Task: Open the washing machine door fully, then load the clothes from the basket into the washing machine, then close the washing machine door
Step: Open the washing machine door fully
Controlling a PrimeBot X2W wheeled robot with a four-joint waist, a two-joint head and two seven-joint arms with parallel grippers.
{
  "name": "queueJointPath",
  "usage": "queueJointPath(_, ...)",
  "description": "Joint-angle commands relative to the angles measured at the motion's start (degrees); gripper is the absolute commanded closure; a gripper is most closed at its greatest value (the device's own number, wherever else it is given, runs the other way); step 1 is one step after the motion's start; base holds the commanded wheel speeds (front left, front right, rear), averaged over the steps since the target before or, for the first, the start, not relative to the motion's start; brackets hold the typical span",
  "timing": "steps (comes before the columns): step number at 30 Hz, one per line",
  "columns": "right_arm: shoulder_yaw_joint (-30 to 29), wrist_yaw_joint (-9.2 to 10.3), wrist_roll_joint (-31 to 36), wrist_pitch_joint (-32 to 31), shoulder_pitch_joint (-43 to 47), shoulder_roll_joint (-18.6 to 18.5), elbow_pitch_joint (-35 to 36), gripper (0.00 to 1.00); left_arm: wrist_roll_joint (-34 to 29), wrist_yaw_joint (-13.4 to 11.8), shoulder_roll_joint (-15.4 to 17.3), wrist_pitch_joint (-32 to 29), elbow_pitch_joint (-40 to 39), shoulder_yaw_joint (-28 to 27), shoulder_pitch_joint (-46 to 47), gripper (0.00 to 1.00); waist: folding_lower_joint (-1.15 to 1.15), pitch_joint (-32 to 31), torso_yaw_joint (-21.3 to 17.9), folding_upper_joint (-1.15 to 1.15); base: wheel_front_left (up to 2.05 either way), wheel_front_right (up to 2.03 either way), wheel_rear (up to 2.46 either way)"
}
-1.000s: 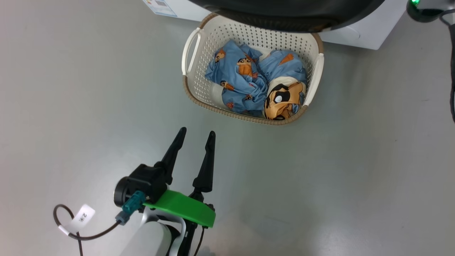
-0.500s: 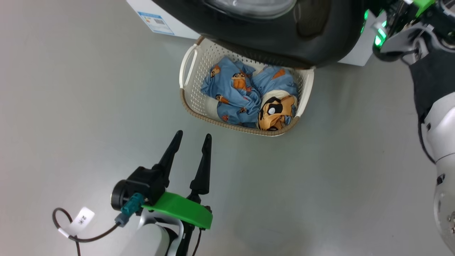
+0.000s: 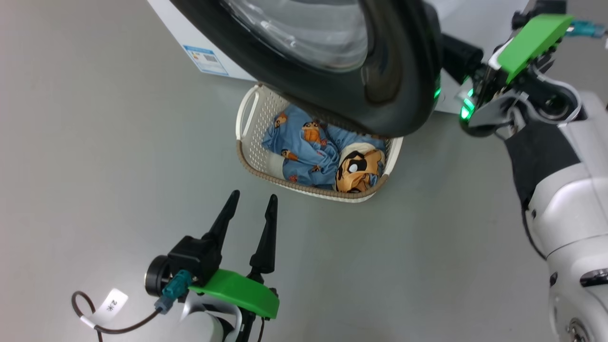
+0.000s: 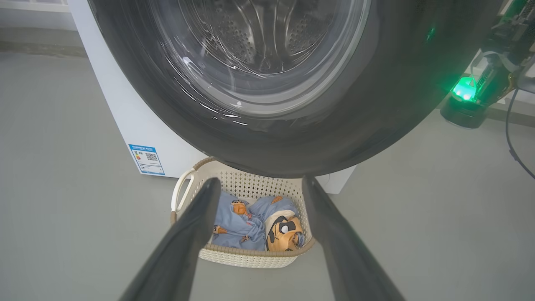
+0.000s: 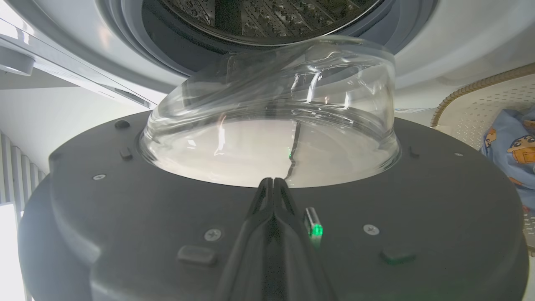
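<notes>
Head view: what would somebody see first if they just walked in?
The round washing machine door, glossy black with a bulging glass window, hangs across the top. Below it sits the basket with crumpled blue cartoon clothes, and the open left gripper points up at lower left.

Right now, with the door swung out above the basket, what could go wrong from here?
1. The right gripper is shut and seems to push on the smooth inner face of the washing machine door without gripping it; it could slip, leaving the door partly open.
2. The door overhangs the basket, so the open left gripper could knock it when reaching for the clothes.
</notes>
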State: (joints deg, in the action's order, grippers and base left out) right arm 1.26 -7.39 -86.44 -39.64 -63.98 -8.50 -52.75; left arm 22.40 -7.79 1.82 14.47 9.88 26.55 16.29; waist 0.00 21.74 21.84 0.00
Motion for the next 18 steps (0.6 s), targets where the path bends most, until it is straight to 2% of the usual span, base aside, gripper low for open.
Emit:
queueJointPath(1,1.05,-0.10,-0.66,-0.64,1.28,2.39,1.73,1.00,-0.58,0.05,1.06,0.52,-0.83,-2.20,-0.66,0.00,0.00,-1.07,-0.33,0.00,0.00,0.00,0.00)
queueJointPath(18,3.51,-0.10,-2.60,-2.42,9.04,5.14,2.00,1.00,-2.16,0.92,1.06,0.52,0.43,-3.53,-3.96,0.00,0.00,-6.90,-0.74,0.00,0.00,0.00,0.00)
